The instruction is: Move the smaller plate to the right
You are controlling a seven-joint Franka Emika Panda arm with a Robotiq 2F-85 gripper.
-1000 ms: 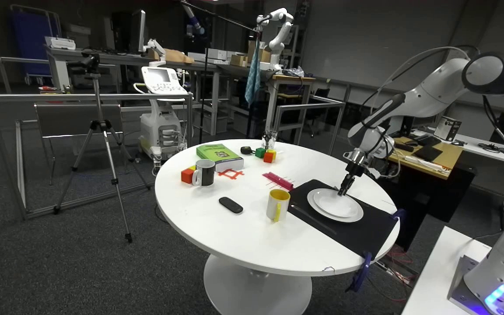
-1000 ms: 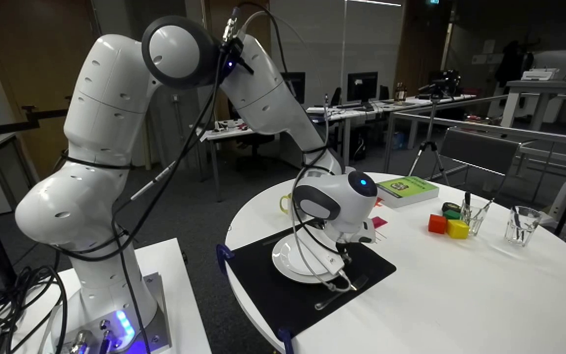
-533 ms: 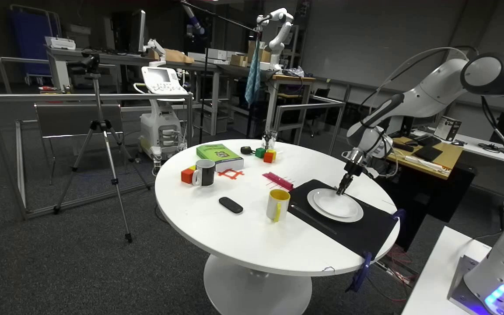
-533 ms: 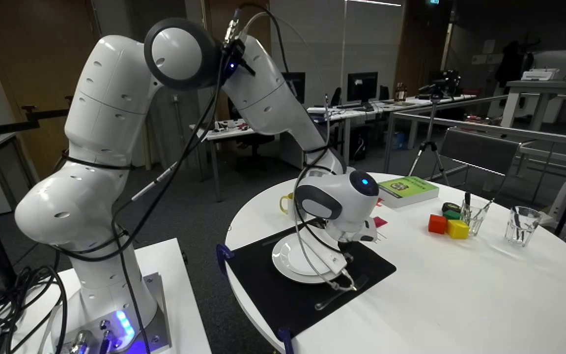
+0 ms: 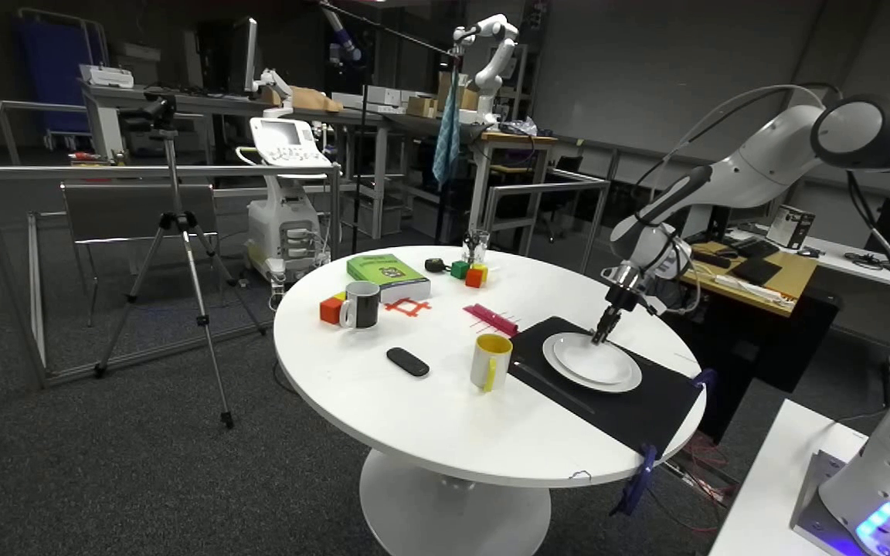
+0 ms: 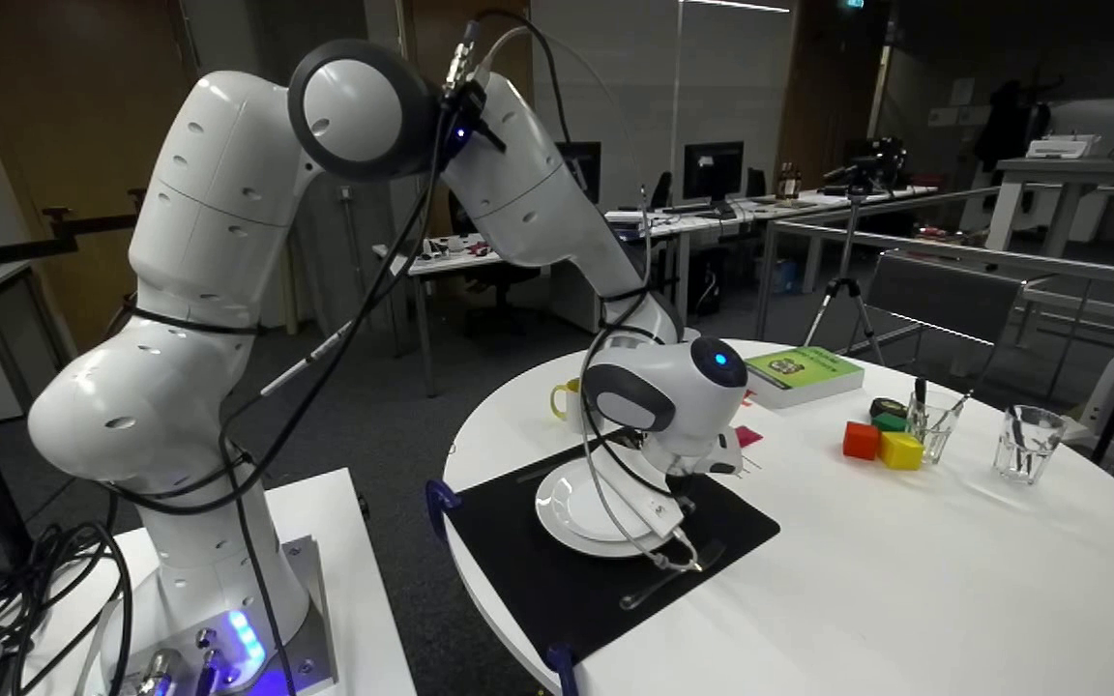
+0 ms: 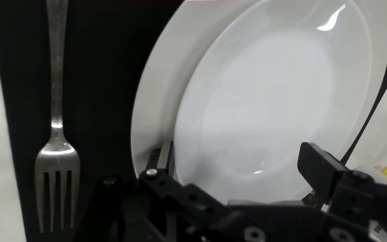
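Smaller plate (image 7: 267, 97) partly between 2 fingers (image 7: 319, 166).

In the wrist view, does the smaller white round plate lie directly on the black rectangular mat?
No, the smaller plate rests on the larger white round plate, whose rim shows on both sides.

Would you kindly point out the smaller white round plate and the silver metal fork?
Smaller white round plate (image 7: 274, 101): wrist view, on its flat centre.
Silver metal fork (image 7: 57, 158): wrist view, on its head, just before the tines.

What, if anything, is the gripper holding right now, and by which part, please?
Nothing; the gripper stands open at the edge of the smaller plate.
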